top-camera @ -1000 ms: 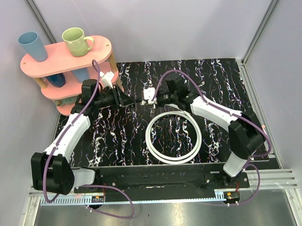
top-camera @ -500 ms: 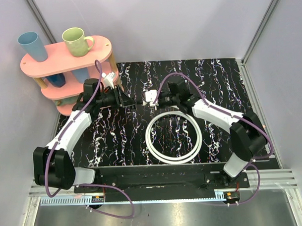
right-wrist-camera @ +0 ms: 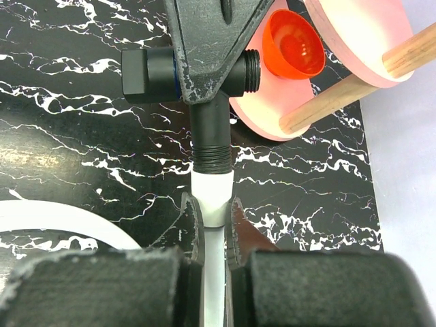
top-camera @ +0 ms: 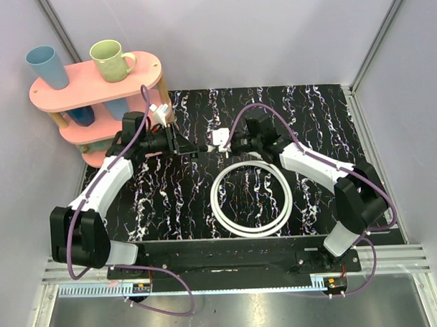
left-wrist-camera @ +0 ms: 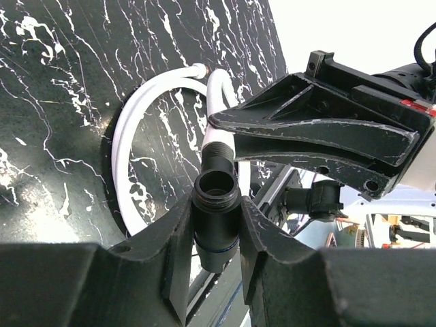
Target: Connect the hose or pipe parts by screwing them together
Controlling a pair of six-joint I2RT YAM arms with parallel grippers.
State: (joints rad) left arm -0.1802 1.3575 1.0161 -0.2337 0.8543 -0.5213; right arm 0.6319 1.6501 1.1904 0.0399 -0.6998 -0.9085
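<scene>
Left gripper (left-wrist-camera: 216,204) has shifted slightly, clamping one black fitting (right-wrist-camera: 211,136); right gripper (right-wrist-camera: 212,204) pinches one white hose (top-camera: 238,224).

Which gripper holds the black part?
The left gripper, clamped on the black fitting; the right gripper holds the white hose end instead.

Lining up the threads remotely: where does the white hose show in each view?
Top external: white hose coiled mid-table.
Left wrist: hose curves left of centre, behind the black tee fitting.
Right wrist: hose rises from bottom centre to the tee.
Shared landmark: the black tee fitting at the hose end.
</scene>
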